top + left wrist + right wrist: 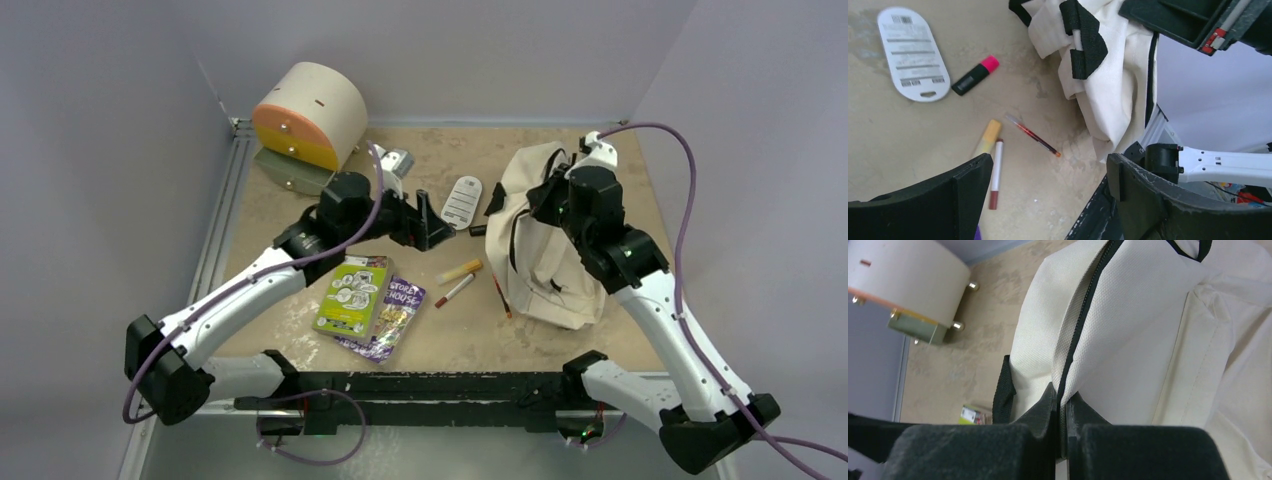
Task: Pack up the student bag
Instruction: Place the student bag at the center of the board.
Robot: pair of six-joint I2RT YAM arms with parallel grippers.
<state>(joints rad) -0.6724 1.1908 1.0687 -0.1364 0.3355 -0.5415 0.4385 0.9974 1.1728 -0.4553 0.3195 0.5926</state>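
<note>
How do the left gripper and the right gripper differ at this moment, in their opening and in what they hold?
The left gripper stands wide open; the right gripper is shut. The left gripper holds nothing, above the table; the right gripper pinches the student bag at its zipper. Both have black fingers.

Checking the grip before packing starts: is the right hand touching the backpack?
Touching. The right wrist view shows the right hand pinched shut on the zippered edge of the backpack, with the fabric clamped inside it.
</note>
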